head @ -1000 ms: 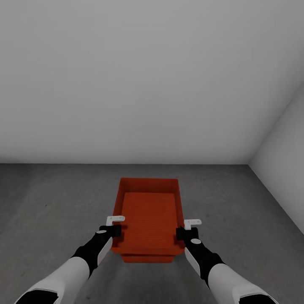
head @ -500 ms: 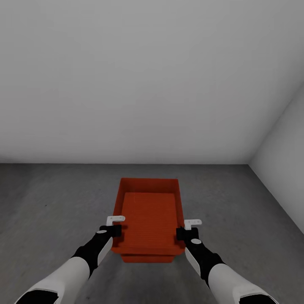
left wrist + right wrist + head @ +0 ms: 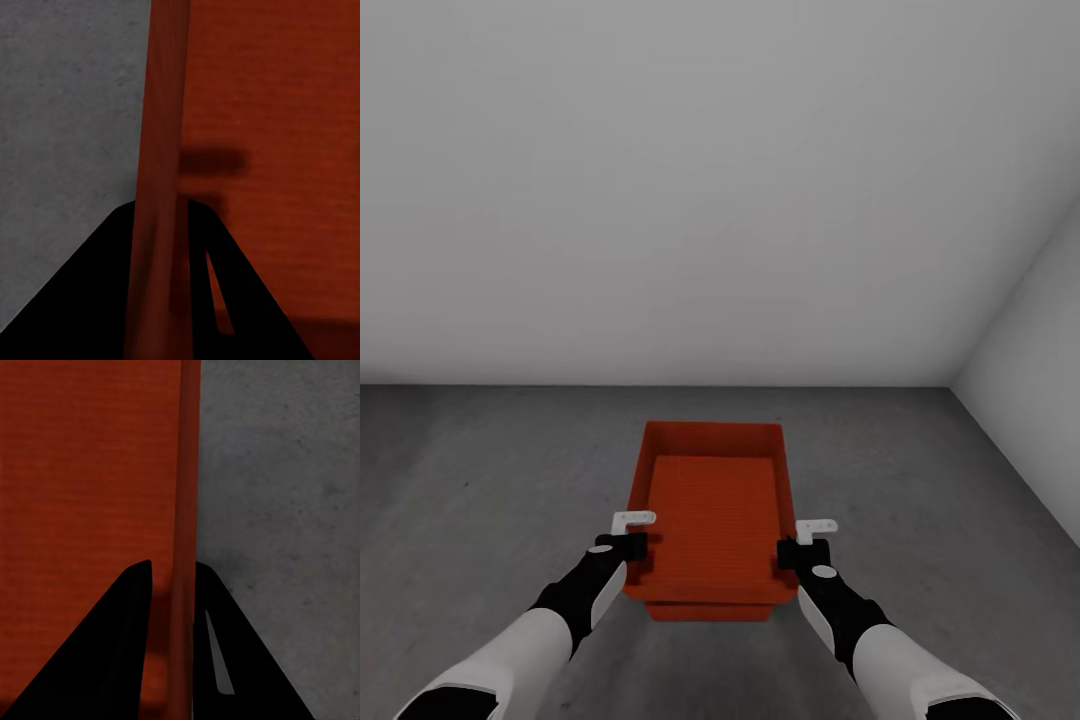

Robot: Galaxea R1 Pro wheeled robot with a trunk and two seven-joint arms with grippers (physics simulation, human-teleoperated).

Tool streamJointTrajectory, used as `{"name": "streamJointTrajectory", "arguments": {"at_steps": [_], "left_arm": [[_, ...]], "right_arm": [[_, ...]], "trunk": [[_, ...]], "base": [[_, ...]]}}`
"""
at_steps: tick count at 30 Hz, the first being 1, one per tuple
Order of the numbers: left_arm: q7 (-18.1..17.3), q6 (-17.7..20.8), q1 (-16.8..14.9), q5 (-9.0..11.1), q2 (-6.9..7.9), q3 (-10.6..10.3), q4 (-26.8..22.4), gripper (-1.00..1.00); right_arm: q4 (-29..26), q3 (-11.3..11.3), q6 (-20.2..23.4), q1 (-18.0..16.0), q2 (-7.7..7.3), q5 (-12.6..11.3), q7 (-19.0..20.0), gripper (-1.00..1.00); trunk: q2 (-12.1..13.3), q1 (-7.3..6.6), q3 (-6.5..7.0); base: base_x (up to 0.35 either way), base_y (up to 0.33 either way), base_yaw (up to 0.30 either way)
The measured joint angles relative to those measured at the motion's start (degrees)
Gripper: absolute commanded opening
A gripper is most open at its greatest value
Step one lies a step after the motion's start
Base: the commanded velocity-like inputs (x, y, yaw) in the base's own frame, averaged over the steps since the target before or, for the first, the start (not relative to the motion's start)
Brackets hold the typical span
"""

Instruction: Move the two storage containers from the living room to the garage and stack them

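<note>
In our head view the orange-red rectangular open bin [image 3: 712, 520] shows the outside of its near wall below the rim; we see only a strip. Around the bin we see the dark grey speckled concrete floor [image 3: 480, 480]. Both wrist views crop the bin's walls, blurred close up.

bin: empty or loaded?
Empty. The storage container shows only its bare ribbed bottom; the left pincer and right pincer clamp its side walls.
</note>
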Motion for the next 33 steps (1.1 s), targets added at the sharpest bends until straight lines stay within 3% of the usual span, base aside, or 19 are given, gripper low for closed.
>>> {"name": "streamJointTrajectory", "arguments": {"at_steps": [30, 33], "left_arm": [[-0.02, 0.00, 0.00, -0.05, 0.00, 0.03, 0.01, -1.00], [-0.02, 0.00, -0.01, -0.05, 0.00, 0.04, -0.01, -1.00]], "right_arm": [[0.03, 0.07, -0.03, 0.00, 0.01, -0.09, -0.05, -1.00], [0.01, 0.04, -0.03, 0.00, 0.01, -0.05, -0.05, -1.00]], "trunk": [[-12.04, 6.59, -5.39], [-12.05, 6.60, -5.39]], "base": [[0.000, 0.000, 0.000], [0.000, 0.000, 0.000]]}}
